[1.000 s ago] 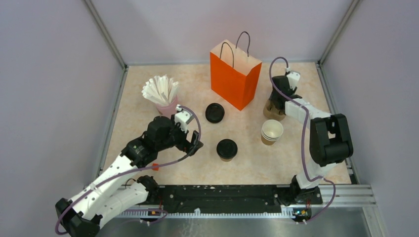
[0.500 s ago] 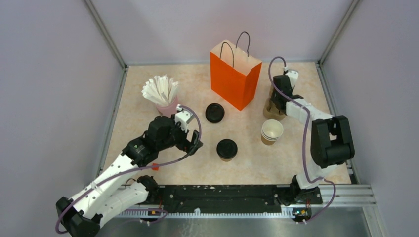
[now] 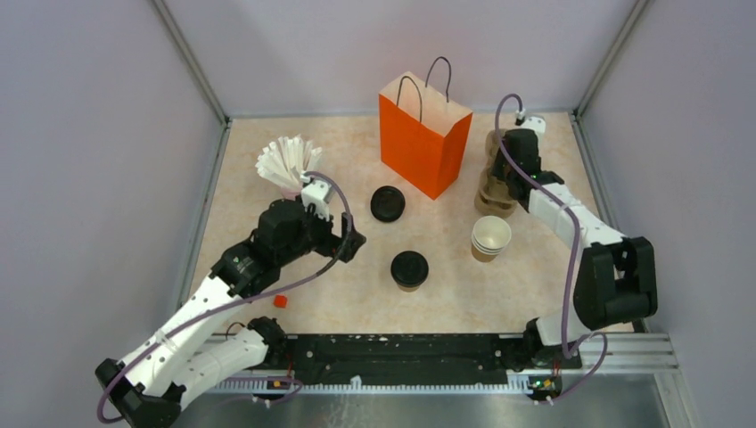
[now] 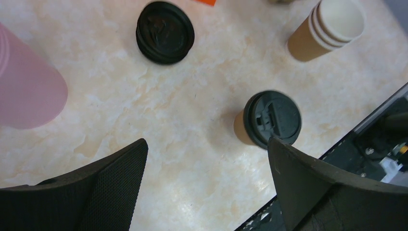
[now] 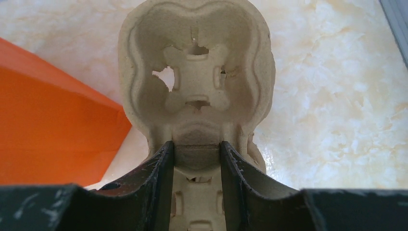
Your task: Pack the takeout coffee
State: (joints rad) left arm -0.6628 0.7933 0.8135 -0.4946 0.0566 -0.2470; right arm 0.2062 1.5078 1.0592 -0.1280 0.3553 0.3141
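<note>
The right gripper (image 5: 197,149) pinches the thin middle rib of the beige moulded-pulp cup carrier (image 5: 197,62) — it could slip or tear there. The left gripper (image 4: 207,144) gapes wide, empty, in the air left of the lidded brown kraft-paper coffee cup (image 4: 269,120), which stands mid-table. Since a second ago, the right arm has risen — its jaws narrower.
</note>
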